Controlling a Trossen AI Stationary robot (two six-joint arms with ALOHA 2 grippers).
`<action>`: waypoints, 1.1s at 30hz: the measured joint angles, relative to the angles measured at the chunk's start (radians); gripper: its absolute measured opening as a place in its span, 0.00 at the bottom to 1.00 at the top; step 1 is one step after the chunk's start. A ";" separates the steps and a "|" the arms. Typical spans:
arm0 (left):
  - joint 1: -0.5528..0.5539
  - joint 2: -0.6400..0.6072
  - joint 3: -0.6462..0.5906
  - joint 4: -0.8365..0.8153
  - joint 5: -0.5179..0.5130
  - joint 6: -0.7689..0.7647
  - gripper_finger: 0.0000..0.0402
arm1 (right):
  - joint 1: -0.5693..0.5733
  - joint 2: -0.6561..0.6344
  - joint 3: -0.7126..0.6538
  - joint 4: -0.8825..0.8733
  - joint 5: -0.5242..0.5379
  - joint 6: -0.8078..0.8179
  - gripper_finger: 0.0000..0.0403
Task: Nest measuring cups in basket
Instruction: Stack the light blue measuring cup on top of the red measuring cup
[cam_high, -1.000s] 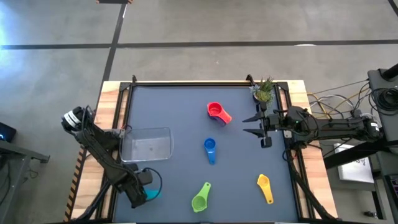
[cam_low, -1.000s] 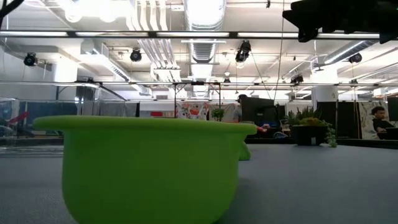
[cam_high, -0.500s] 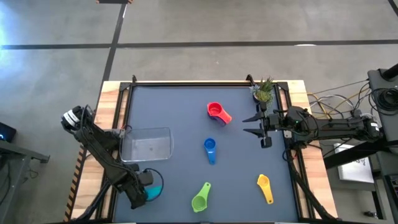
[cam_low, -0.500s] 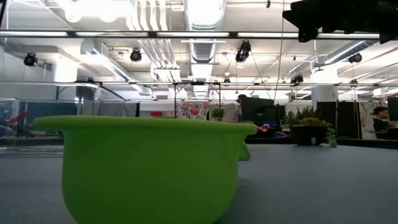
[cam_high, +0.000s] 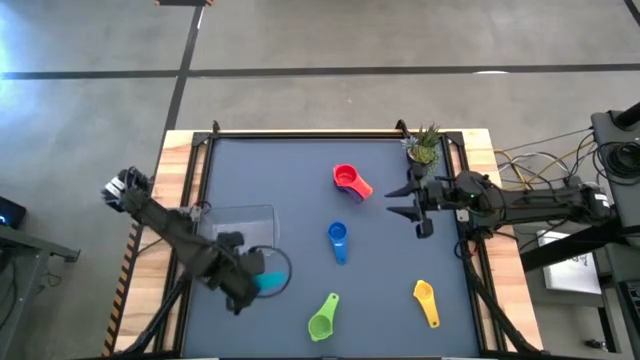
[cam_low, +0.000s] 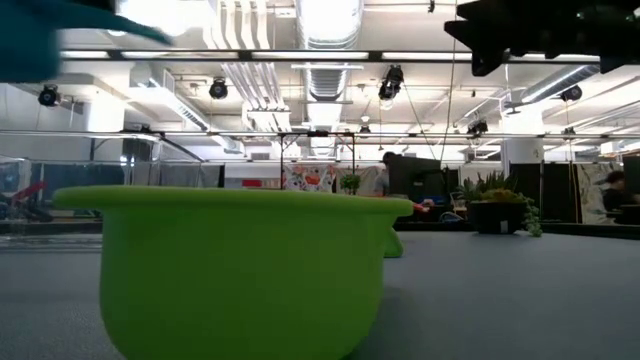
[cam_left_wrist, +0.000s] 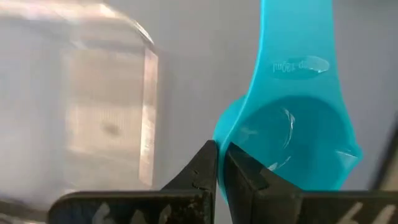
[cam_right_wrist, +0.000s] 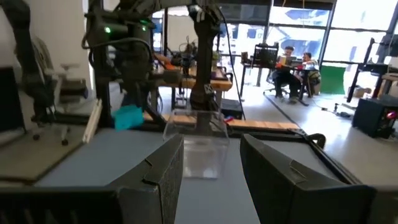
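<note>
Two grippers are showing: the left gripper (cam_left_wrist: 217, 163) is pinching the teal cup (cam_high: 270, 276) by its rim, fingers fully closed, holding it just beside the basket (cam_high: 240, 232). The right gripper (cam_high: 404, 200) is hovering partly open and empty near the plant (cam_high: 424, 146), over the table (cam_high: 385, 250).
</note>
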 joint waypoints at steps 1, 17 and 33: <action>0.026 0.002 0.016 -0.011 -0.023 0.050 0.00 | 0.000 0.017 0.000 0.019 0.002 0.028 0.37; 0.384 0.013 0.082 0.217 -0.396 0.659 0.00 | -0.001 0.316 0.144 0.017 0.061 0.165 0.55; 0.493 0.015 0.080 0.428 -0.494 0.831 0.00 | -0.092 0.619 0.389 0.048 -0.086 0.470 0.67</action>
